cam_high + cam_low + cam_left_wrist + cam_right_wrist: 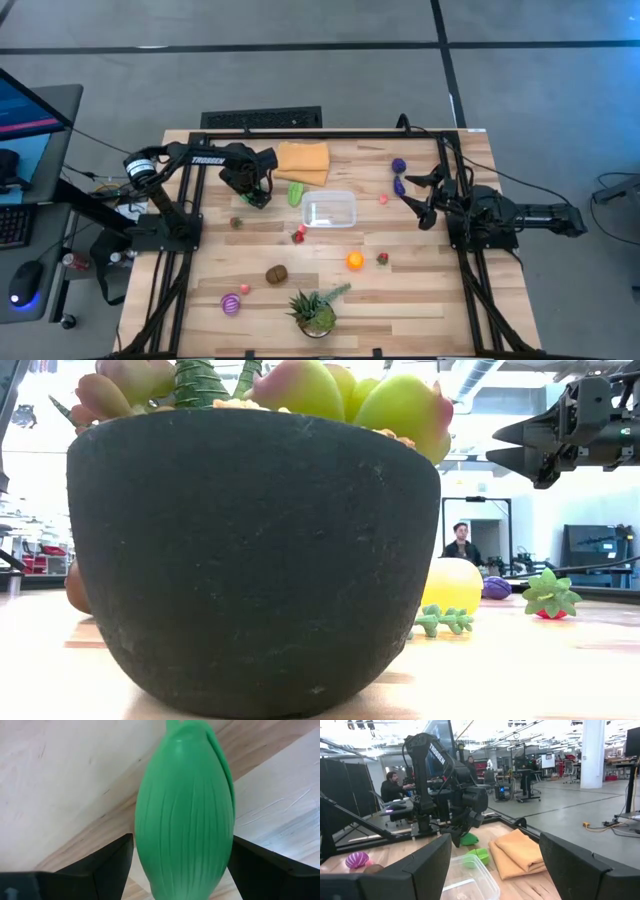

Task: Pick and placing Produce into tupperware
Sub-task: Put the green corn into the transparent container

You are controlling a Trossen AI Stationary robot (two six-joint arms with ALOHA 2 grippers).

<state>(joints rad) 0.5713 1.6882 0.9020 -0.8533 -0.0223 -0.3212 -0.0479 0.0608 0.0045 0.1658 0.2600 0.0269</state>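
A ribbed green vegetable (185, 810) lies on the wooden table, left of the clear tupperware (330, 210). My left gripper (260, 197) points straight down over it, open, one finger on each long side. A second green piece (296, 193) lies by the tub's left wall. More produce is scattered about: purple pieces (399, 165), an orange (355, 261), a brown piece (276, 273) and a striped pink-purple one (231, 304). My right gripper (418, 195) hangs open and level above the table's right side, with nothing between its fingers. My left gripper comes at the green vegetable from above with its fingers (112, 867) lying across it, beside its long sides (142, 855). The vegetable rests on the table. Whether the fingers touch it, I cannot tell.
A folded orange cloth (302, 160) lies at the far edge, behind the tub. A potted plant (315, 310) in a dark pot (250, 560) stands at the near edge and blocks most of the low view. Dark frame rails run along the table's sides.
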